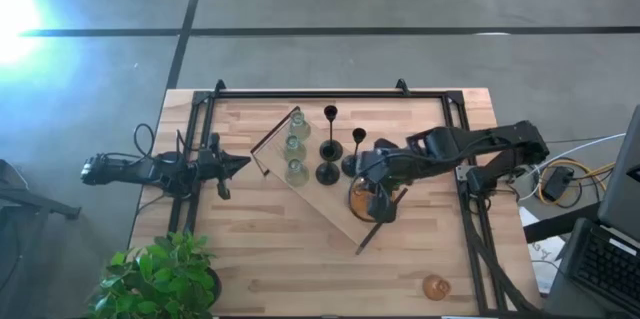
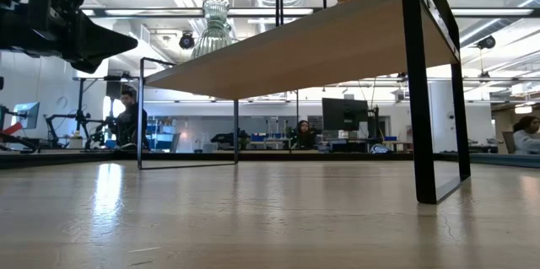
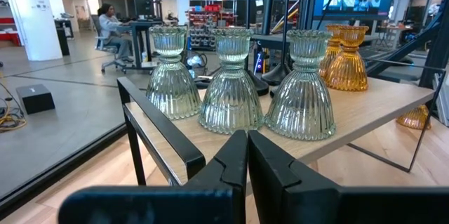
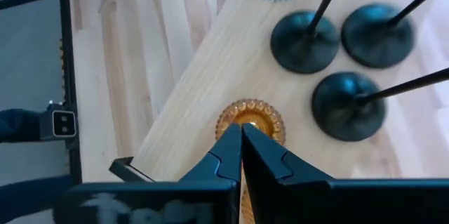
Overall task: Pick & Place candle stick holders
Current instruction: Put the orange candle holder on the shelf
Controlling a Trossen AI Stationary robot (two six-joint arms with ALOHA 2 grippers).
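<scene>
**Glass and black holders stand on a raised board**

Seen from above, one amber holder (image 1: 435,286) sits alone on the table (image 1: 260,249) at about 5 o'clock, near the front edge. Further back, the right gripper (image 1: 372,202) hangs over the wooden board (image 1: 315,199), its fingers squeezed together on nothing, right above a round, bumpy amber holder (image 4: 250,119). Three black holders (image 1: 331,149) with round feet and thin stems stand at 12 o'clock. Three pale green holders (image 3: 229,83), ribbed like bells, stand in a row at 11 o'clock. The left gripper (image 1: 240,163) waits at 9 o'clock, pinched closed and empty.
</scene>
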